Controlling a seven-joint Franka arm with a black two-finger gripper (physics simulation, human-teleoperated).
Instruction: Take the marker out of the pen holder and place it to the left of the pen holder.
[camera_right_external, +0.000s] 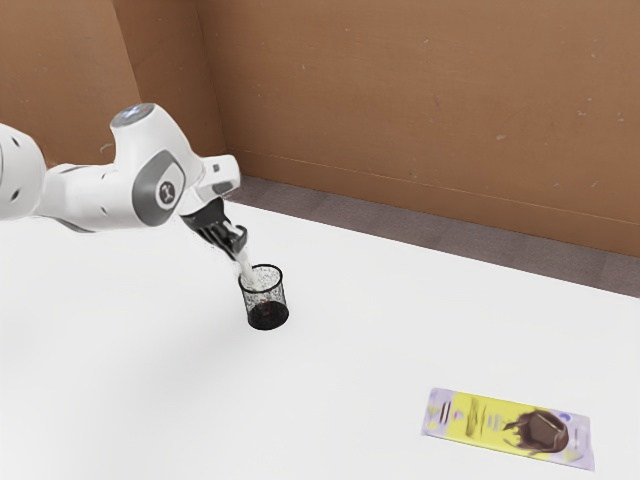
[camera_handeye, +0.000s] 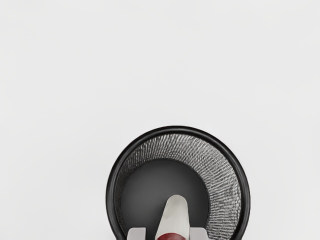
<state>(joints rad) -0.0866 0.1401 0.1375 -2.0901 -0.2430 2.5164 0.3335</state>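
1. The claw (camera_right_external: 240, 243) hangs just above the rim of the black mesh pen holder (camera_right_external: 266, 315), tipped at a slant; it looks closed on the marker (camera_handeye: 175, 215), its two fingertips (camera_handeye: 136, 234) drawn in close, one on either side.
2. The marker reaches down out of the claw, with its pale, rounded end beyond the fingertips and a dark red band right between them; that pale end is inside the mouth of the pen holder, so the marker is partly within it.
3. In the exterior view the marker tilts, its upper part toward the exterior view's left, where the claw is; its lower part shows pale through the mesh, above the dark base.
4. The pen holder stands upright on the white counter (camera_right_external: 150, 390); the wrist view looks down into its round opening, and the marker lies over its dark floor.
5. Well apart from the claw, toward the exterior view's right, a yellow and lilac wrapper (camera_right_external: 490, 425) with a brown picture lies flat on the counter; behind the counter are a grey floor (camera_right_external: 400, 232) and a brown wall (camera_right_external: 420, 110).
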